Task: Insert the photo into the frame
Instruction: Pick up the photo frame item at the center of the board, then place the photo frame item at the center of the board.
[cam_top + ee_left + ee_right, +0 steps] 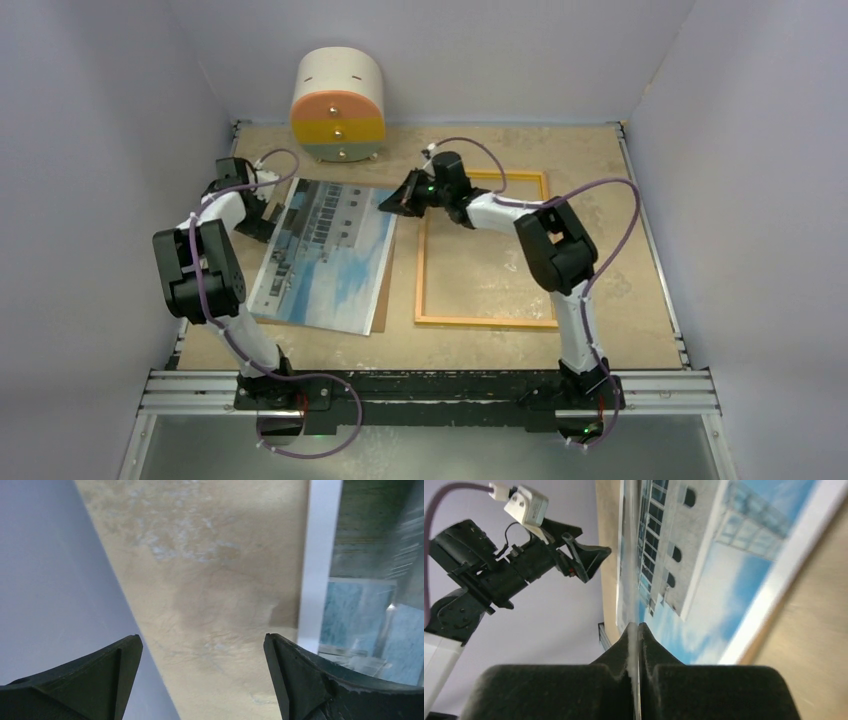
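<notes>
1. At the left edge of the table (620,290), the left gripper (202,642) is shown spread only by its wrist view.
2. The photo (325,255), left of the frame (485,321), lies unheld; above its far-right corner the right gripper (634,627) pinches a thin clear sheet.

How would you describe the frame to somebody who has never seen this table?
Look at the right half of the table. The frame lies flat there: a thin yellow-orange rectangle, empty inside, unlike the printed photo beside it.
</notes>
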`<control>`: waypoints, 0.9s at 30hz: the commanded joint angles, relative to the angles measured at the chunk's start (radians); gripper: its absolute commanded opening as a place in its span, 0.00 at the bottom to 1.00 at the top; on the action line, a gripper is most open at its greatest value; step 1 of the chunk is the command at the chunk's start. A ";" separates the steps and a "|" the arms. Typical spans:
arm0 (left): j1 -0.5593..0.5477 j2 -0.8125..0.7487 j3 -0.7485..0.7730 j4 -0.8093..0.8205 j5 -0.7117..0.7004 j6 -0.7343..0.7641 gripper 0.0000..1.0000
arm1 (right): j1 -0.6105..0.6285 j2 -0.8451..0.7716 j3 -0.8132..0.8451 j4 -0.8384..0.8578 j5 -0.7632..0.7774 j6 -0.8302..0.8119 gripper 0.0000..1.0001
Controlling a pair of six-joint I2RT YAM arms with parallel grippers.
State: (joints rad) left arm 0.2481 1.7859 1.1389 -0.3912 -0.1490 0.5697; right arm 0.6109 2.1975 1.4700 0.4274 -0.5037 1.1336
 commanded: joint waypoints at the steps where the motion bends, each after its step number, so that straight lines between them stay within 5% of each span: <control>1: 0.017 -0.062 0.126 -0.114 0.025 0.032 1.00 | -0.167 -0.197 -0.006 -0.121 -0.142 -0.112 0.00; 4: 0.009 -0.082 0.202 -0.190 0.070 0.023 1.00 | -0.256 -0.245 0.056 -0.463 -0.146 -0.334 0.00; 8: -0.091 -0.117 0.215 -0.237 0.077 0.021 1.00 | -0.355 -0.304 0.049 -0.839 0.031 -0.586 0.00; 16: -0.393 -0.080 0.205 -0.242 0.084 -0.050 1.00 | -0.488 -0.333 -0.104 -0.951 0.211 -0.685 0.02; 19: -0.470 -0.050 0.192 -0.208 0.072 -0.063 1.00 | -0.497 -0.329 -0.109 -0.929 0.255 -0.672 0.23; 22: -0.524 -0.010 0.180 -0.154 0.043 -0.068 1.00 | -0.499 -0.320 -0.092 -0.920 0.277 -0.658 0.58; 27: -0.586 0.052 0.190 -0.129 0.009 -0.071 1.00 | -0.500 -0.382 -0.110 -0.933 0.386 -0.620 0.86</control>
State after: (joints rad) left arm -0.3054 1.8072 1.3270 -0.5667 -0.1028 0.5259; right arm 0.1120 1.8889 1.3556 -0.4744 -0.2306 0.4976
